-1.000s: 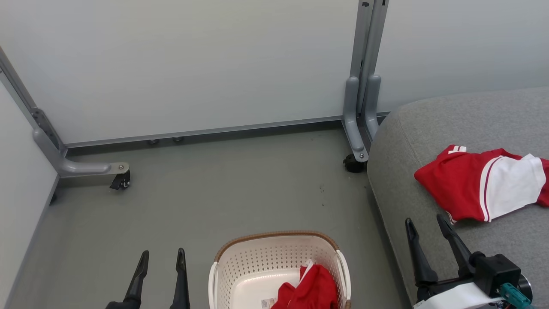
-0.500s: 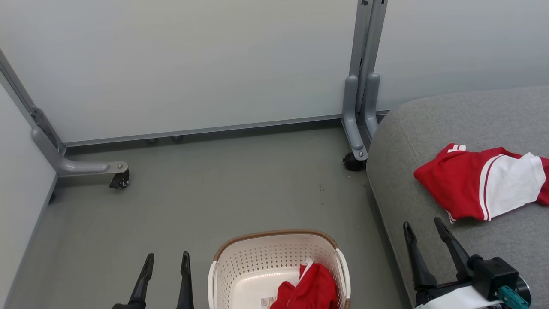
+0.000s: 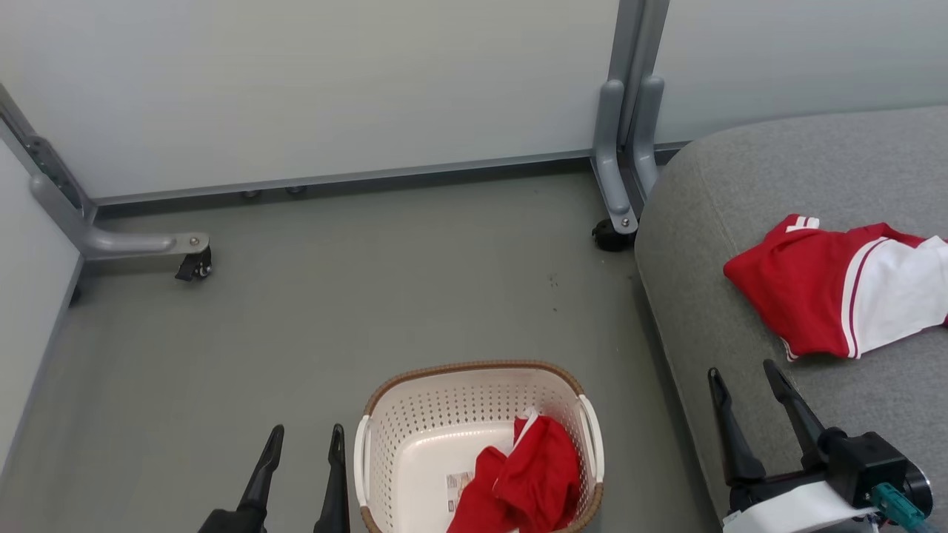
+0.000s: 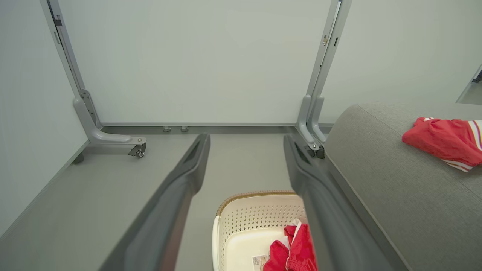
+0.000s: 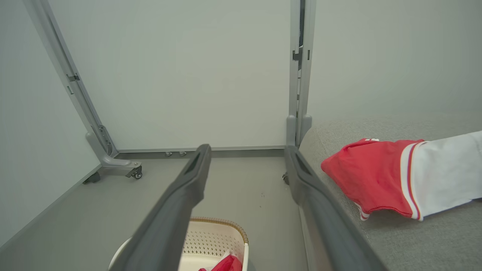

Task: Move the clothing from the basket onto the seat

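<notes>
basket (image 3: 474,365) mouth open above | floor (image 3: 296,318) bare to its left | seat (image 3: 740,170) flank near on right

our head view has tipped downward, so the basket (image 3: 474,365) sits higher in it and more of the red garment (image 3: 535,477) inside shows. against the basket, our left gripper (image 3: 307,431) has drawn closer, now just beside its left wall.

I read the basket (image 3: 444,414) as glossy cream perforated plastic, its rim (image 3: 474,366) brown, woven-look. The seat (image 3: 740,185): matt grey fabric, slightly coarse. The clothing (image 3: 800,296): soft smooth red-and-white cloth. The floor (image 3: 333,296): smooth, matt. The partition frame (image 3: 609,163): grey painted metal, satin.
</notes>
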Motion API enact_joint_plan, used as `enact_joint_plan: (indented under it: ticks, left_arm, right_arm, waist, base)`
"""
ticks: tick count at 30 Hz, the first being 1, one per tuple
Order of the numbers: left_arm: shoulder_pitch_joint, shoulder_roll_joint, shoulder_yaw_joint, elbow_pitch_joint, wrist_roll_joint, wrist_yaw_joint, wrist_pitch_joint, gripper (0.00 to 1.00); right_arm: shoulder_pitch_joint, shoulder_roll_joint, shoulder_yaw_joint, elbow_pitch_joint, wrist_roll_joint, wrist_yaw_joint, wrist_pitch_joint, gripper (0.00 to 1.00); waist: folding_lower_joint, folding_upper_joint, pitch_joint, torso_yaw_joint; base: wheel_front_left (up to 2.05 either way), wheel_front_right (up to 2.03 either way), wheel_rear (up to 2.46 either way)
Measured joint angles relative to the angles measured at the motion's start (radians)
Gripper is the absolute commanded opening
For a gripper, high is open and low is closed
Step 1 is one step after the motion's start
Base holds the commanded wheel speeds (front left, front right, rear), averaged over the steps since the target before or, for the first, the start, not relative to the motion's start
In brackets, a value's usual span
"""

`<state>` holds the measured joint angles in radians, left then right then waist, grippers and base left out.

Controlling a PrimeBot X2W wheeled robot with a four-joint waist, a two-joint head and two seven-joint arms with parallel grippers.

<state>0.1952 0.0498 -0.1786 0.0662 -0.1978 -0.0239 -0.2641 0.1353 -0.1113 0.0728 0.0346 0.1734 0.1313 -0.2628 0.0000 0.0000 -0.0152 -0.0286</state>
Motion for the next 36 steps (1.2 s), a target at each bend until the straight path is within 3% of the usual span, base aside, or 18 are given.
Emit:
enact_joint_plan:
  ticks: [6,15,26,36]
  left_arm:
    - [-0.112,0.000,-0.024,0.026,-0.001,-0.031,0.000,1.00]
    - [-0.373,-0.001,-0.100,0.171,0.007,-0.082,0.000,1.00]
    - [-0.745,0.004,-0.308,0.553,0.034,-0.104,0.000,1.00]
    - [-1.015,0.000,-0.602,0.830,-0.136,-0.105,0.022,1.00]
  right_arm:
    - [-0.077,-0.012,-0.045,-0.035,0.000,0.000,0.000,1.00]
    - [-0.196,-0.016,-0.167,-0.102,0.027,0.000,0.000,1.00]
    - [-0.332,-0.006,-0.238,-0.203,0.039,0.000,0.000,1.00]
    - [-0.393,0.002,-0.235,-0.281,0.013,0.000,0.000,1.00]
  waist:
    - [0.0000,0.0000,0.095,0.003]
    - [0.0001,0.0000,0.275,0.005]
    - [0.0003,0.0000,0.527,-0.003]
    - [0.0003,0.0000,0.738,-0.037]
  base:
    - [0.00,0.00,0.00]
    - [0.00,0.00,0.00]
    - [0.00,0.00,0.00]
    - [0.00,0.00,0.00]
